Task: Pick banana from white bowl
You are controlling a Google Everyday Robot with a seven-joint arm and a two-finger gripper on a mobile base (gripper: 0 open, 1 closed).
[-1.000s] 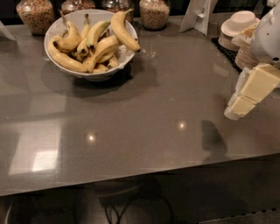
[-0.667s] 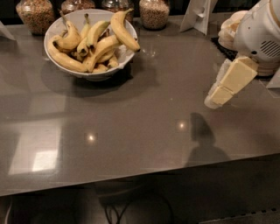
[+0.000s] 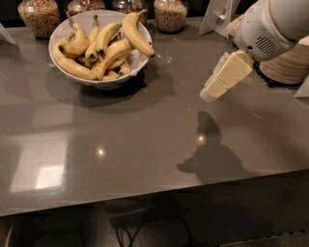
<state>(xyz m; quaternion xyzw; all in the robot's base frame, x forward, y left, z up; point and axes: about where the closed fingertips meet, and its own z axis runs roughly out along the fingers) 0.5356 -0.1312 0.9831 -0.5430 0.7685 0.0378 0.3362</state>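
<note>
The white bowl stands at the back left of the grey table and holds several bananas. The banana, thick and strongly arched with a dark tip, lies on top at the bowl's right side, its tip hanging over the rim. My gripper, with cream fingers, hangs above the table to the right of the bowl, about one bowl's width from it, pointing down and left. It holds nothing. The white arm reaches in from the top right corner.
Glass jars of grains line the back edge behind the bowl. A white stand is at the back right. Stacked cream dishes sit at the right, behind the arm. The table's front edge runs across the lower part of the view.
My gripper has moved left across the table, away from the right edge and closer to the bowl. The bowl and bananas have not moved.
</note>
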